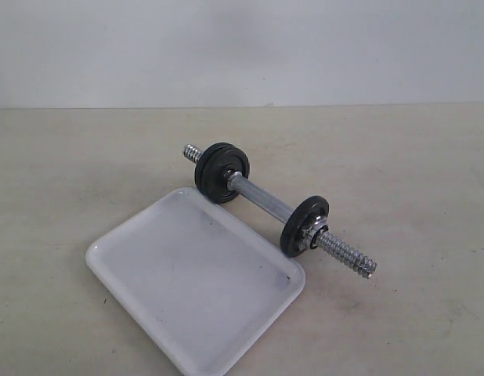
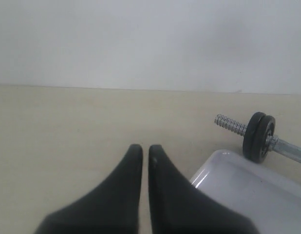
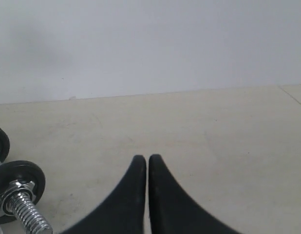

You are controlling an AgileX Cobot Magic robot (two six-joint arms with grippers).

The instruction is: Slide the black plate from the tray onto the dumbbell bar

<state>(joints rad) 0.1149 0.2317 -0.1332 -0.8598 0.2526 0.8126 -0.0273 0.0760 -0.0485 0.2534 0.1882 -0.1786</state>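
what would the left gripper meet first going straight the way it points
Probably nothing: ahead of the left gripper lies only table up to the wall; the tray sits aside.

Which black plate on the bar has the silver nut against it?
The lone plate at the bar's right end in the exterior view: the silver nut sits on its outer face. The paired plates at the other end have none.

The chrome bar (image 1: 261,198) is laid diagonally just behind the glossy white tray (image 1: 191,274). Two black plates (image 1: 221,172) are carried upright at its far end, a third plate (image 1: 299,225) towards the near end.
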